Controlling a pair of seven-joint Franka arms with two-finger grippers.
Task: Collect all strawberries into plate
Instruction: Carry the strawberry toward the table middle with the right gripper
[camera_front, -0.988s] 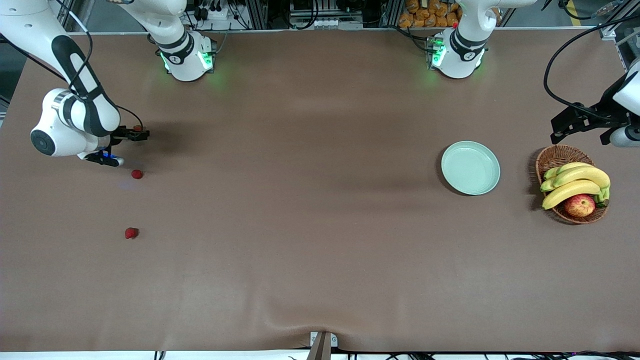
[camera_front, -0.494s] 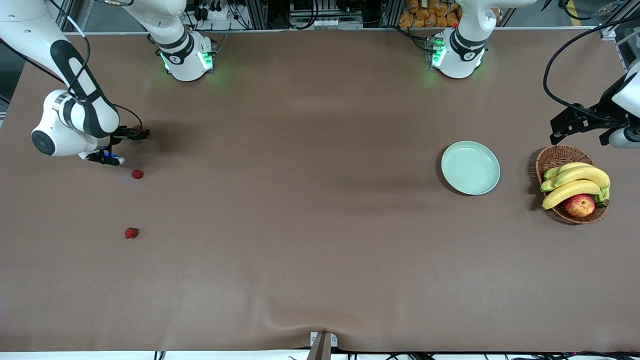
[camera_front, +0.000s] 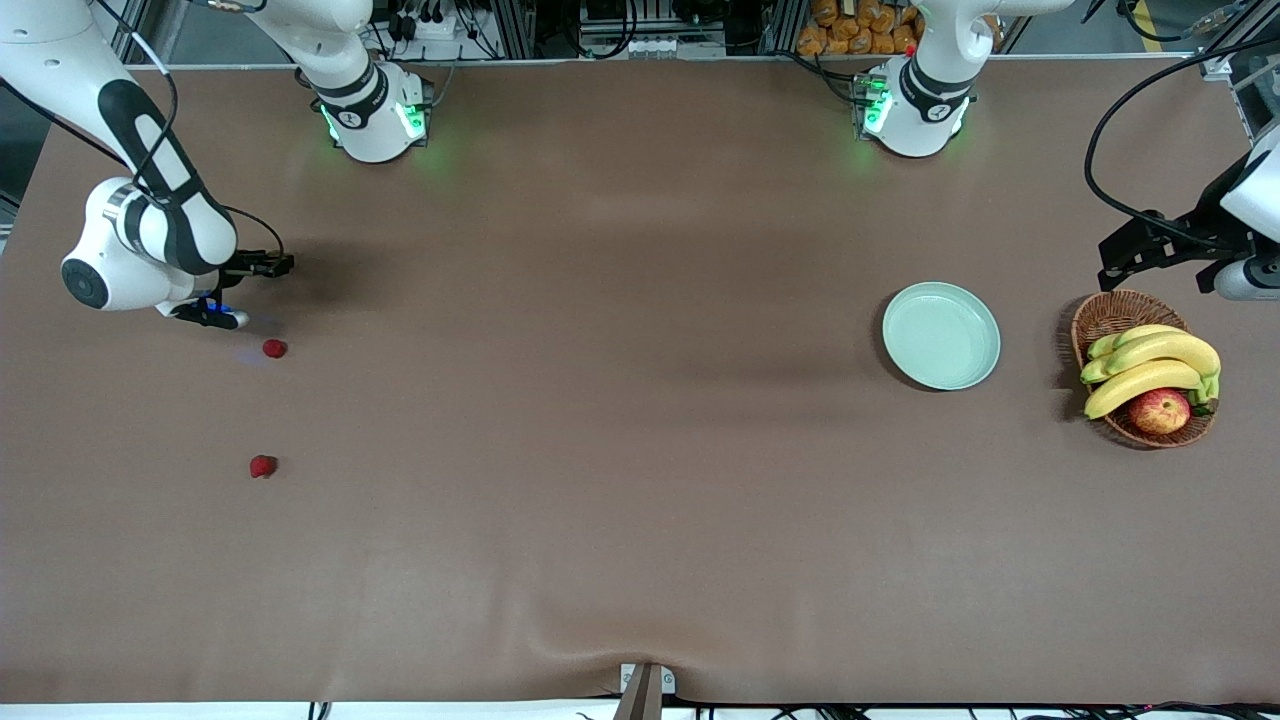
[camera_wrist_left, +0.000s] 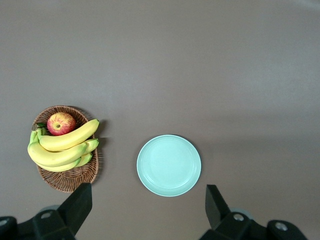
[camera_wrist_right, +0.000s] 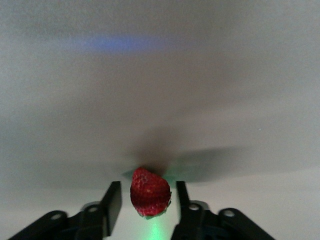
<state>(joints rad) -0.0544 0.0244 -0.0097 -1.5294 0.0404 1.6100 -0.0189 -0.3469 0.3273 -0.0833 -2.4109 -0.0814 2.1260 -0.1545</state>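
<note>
The right gripper (camera_wrist_right: 146, 205) sits low over the bench (camera_front: 600, 480) near the edge at the right arm's end, its two fingers (camera_wrist_right: 112, 201) on either side of a strawberry (camera_wrist_right: 150, 192). In the right wrist view the fingers stand just beside the berry with a thin gap on each side, so whether they are clamped on it cannot be told. The front view gives only the dark tip of this gripper (camera_front: 262, 265) poking out from under the white wrist; the berry between the fingers is hidden there.

The front view does show what the right wrist view misses: two more strawberries on the bench. One (camera_front: 274, 348) lies close to the gripper and nearer the front camera; the other (camera_front: 262, 466) lies nearer the camera still, well apart from the first.

The left gripper (camera_wrist_left: 145, 212) waits high over the bench at the left arm's end, its fingers (camera_wrist_left: 77, 205) spread wide with nothing between them. Its wrist view looks straight down on the plate (camera_wrist_left: 169, 165), which is bare inside, and on a wicker basket (camera_wrist_left: 70, 175) beside it holding bananas (camera_wrist_left: 62, 147) and an apple (camera_wrist_left: 61, 123). In the front view the plate (camera_front: 940, 335) lies well apart from all the berries, and the basket (camera_front: 1100, 320) lies between it and the bench edge at the left arm's end.
</note>
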